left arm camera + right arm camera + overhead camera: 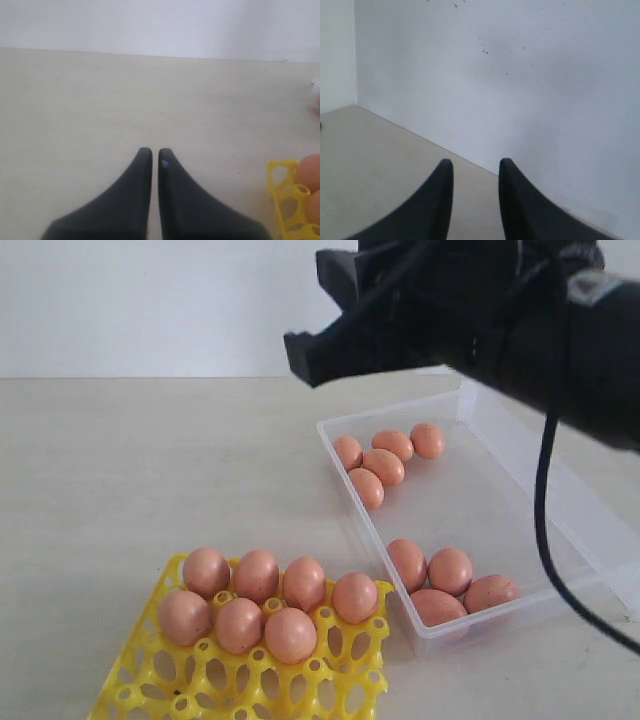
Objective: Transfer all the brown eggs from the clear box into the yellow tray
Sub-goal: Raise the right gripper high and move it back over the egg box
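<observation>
Overhead, the right gripper (pixel 474 165) was held high near the clear box (pixel 480 490), fingers parted, nothing between them. The left gripper (pixel 155 152) was seen low over the table (pixel 100 100), fingers almost together, empty. Nine brown eggs (pixel 383 466) were counted in the box, five far, four near; seven were seated in the yellow tray (pixel 330 680).
</observation>
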